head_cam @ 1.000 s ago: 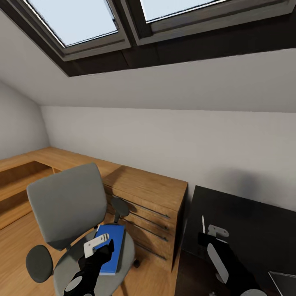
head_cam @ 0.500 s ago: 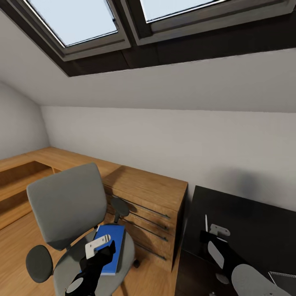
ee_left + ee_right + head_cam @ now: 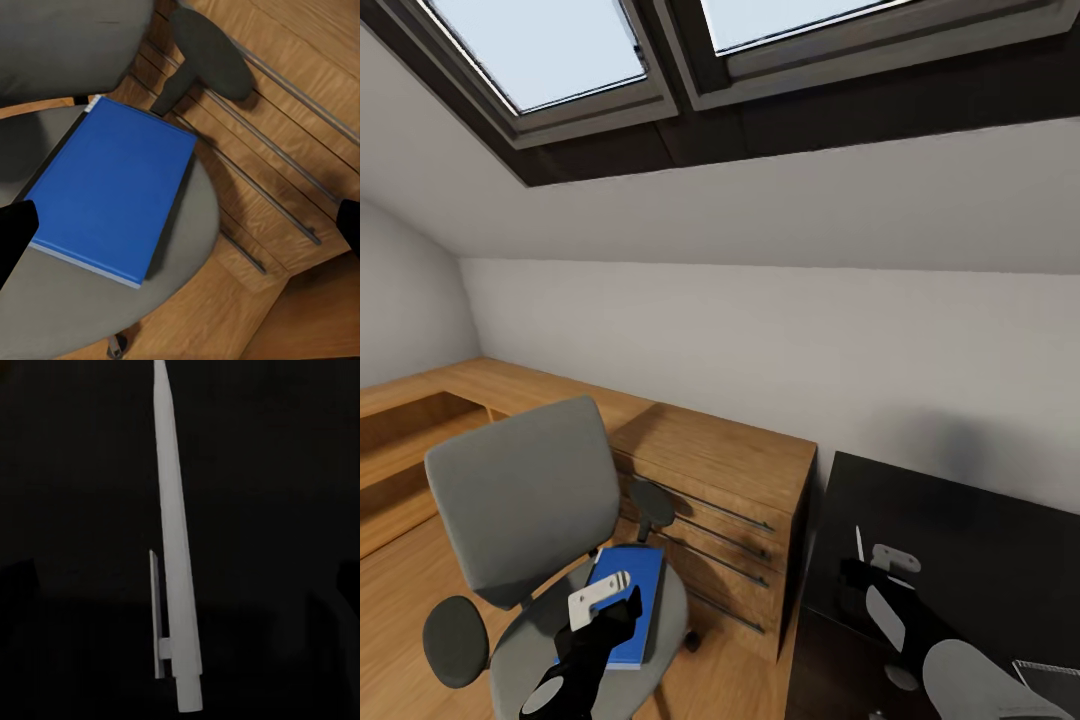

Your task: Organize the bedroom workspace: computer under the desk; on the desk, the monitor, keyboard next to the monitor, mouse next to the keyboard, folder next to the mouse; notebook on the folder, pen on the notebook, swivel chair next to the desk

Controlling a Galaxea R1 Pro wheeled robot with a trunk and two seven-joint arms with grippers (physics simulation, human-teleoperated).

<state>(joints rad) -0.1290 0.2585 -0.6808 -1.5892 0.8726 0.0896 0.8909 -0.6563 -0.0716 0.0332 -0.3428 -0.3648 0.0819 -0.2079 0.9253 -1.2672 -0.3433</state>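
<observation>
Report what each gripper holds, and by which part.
The left gripper hangs open over the folder, holding nothing. The pen sits between the fingers of the right gripper over the dark desk; it is not gripped.

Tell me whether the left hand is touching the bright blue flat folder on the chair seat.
Cannot tell. In the left wrist view one dark fingertip overlaps the bright blue flat folder's edge, but no view shows contact or a gap plainly.

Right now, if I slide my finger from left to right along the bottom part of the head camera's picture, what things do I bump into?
Swivel chair → left gripper over the blue folder on its seat → wooden dresser → white pen on the black desk → right gripper.
</observation>
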